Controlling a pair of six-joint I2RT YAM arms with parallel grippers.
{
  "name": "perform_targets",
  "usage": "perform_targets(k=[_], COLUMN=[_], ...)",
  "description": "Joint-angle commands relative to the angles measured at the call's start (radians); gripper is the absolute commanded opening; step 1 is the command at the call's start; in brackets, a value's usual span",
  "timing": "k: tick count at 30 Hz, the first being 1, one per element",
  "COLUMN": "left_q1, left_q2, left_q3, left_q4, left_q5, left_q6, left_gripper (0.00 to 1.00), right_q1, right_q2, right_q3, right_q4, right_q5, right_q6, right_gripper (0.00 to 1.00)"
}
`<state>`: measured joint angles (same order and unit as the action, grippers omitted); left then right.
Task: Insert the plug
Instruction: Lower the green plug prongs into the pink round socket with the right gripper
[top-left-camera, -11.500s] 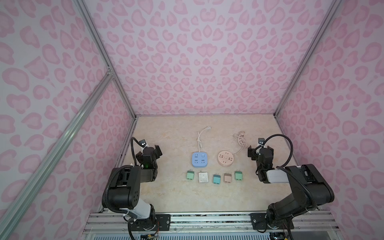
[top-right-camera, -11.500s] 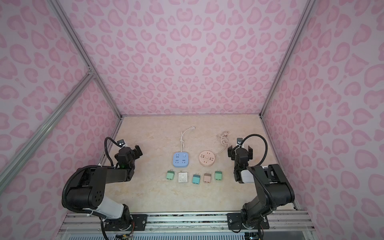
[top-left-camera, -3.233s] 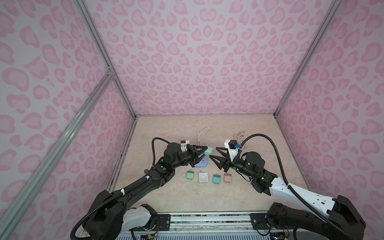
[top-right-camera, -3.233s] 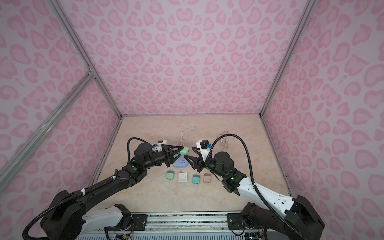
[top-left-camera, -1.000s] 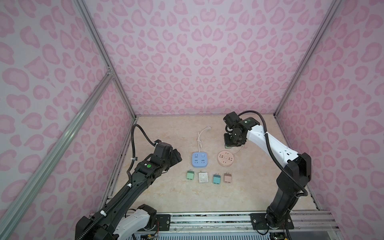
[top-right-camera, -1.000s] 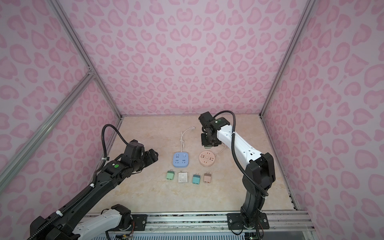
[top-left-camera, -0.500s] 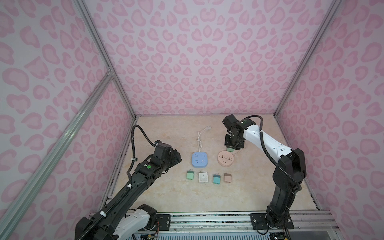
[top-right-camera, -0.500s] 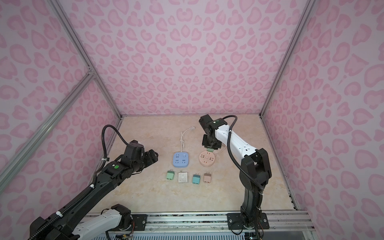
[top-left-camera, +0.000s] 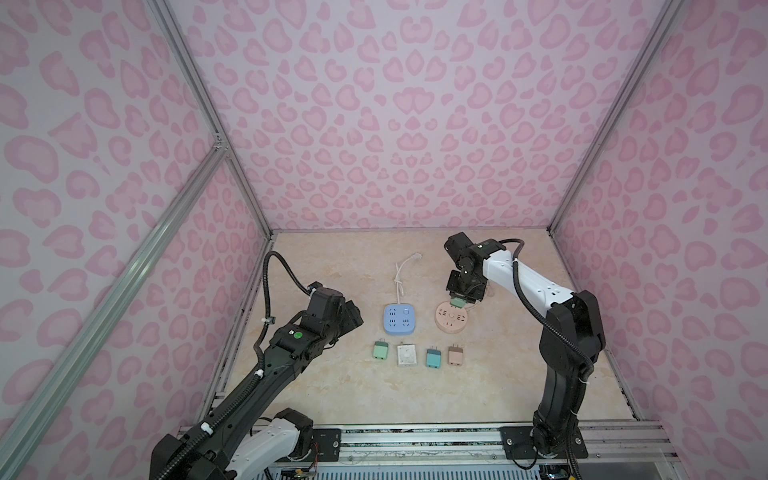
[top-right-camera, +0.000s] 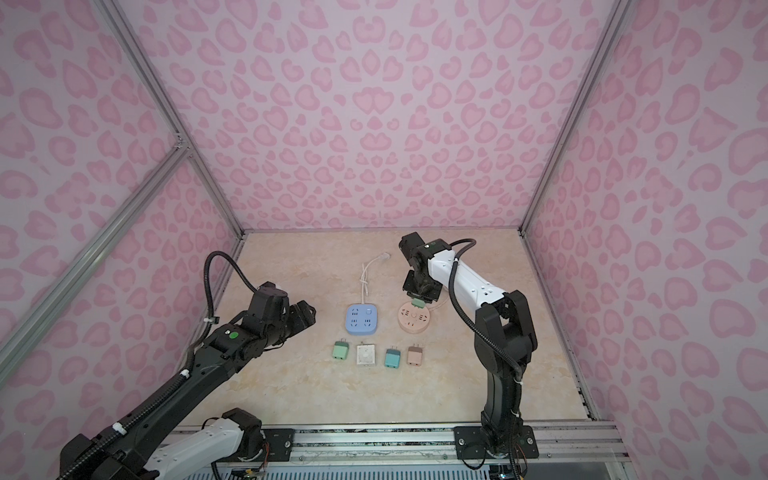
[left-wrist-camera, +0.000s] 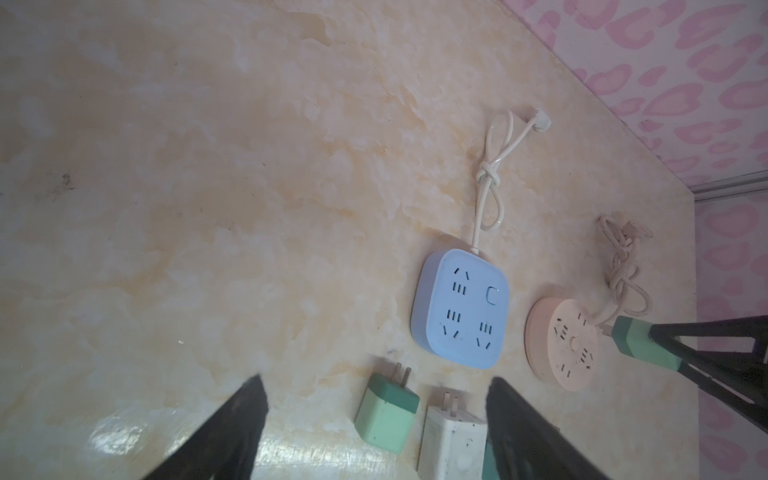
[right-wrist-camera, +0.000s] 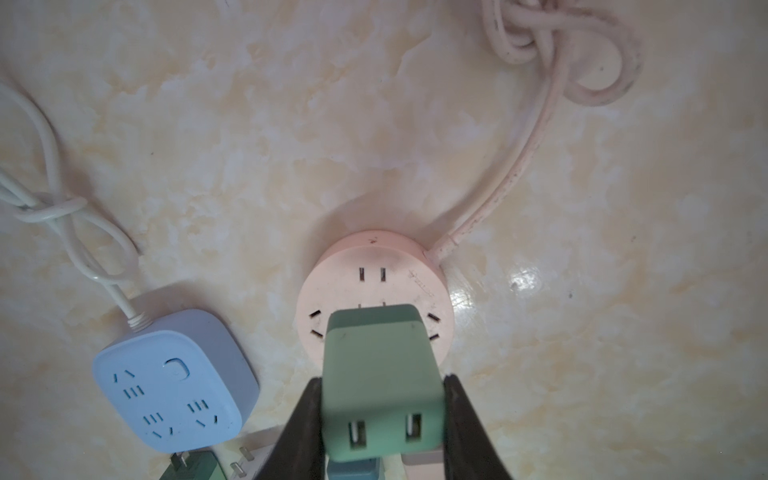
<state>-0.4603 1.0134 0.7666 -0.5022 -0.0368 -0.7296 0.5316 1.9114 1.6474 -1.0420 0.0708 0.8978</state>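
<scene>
My right gripper (right-wrist-camera: 382, 386) is shut on a green plug (right-wrist-camera: 380, 374), gripping its two sides. The plug (top-left-camera: 458, 303) hangs prongs-down over the far part of the round pink socket (top-left-camera: 451, 322), also in the other top view (top-right-camera: 412, 322). In the right wrist view the prong tips show against the socket's face (right-wrist-camera: 374, 266); they are still clear of it. The left wrist view shows the plug (left-wrist-camera: 644, 343) tilted toward that socket (left-wrist-camera: 569, 349). My left gripper (top-left-camera: 353, 318) hangs open and empty left of the blue square socket (top-left-camera: 399, 318).
A row of loose plugs lies in front of the sockets: light green (top-left-camera: 380, 350), white (top-left-camera: 406, 354), teal (top-left-camera: 433, 358) and tan (top-left-camera: 456, 355). A white cord (top-left-camera: 400, 276) and a pink knotted cord (right-wrist-camera: 552, 50) run toward the back wall.
My right gripper has come down and slightly nearer with the green plug, from behind the round pink socket to just over it. The left arm has stayed put.
</scene>
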Motion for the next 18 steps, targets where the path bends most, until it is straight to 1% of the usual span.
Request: perform_targets(k=[1, 10, 18], left_q1=[0.000, -0.001, -0.001], left_q2=[0.001, 0.005, 0.019], left_q3=[-0.005, -0.013, -0.019], left_q4=[0.019, 0.026, 0.037], left_q5=[-0.017, -0.022, -0.025], left_q6=[0.004, 0.007, 0.006], left_gripper=[0.85, 0.85, 0.85], right_q1=[0.002, -0.005, -0.005], right_q2=[0.020, 0.041, 0.053], right_q3=[0.007, 0.009, 0.003], right_q4=[0.002, 0.010, 0.005], right_q5=[-0.005, -0.008, 0.012], right_q6=[0.023, 0.035, 0.041], right_gripper=[0.00, 0.00, 0.00])
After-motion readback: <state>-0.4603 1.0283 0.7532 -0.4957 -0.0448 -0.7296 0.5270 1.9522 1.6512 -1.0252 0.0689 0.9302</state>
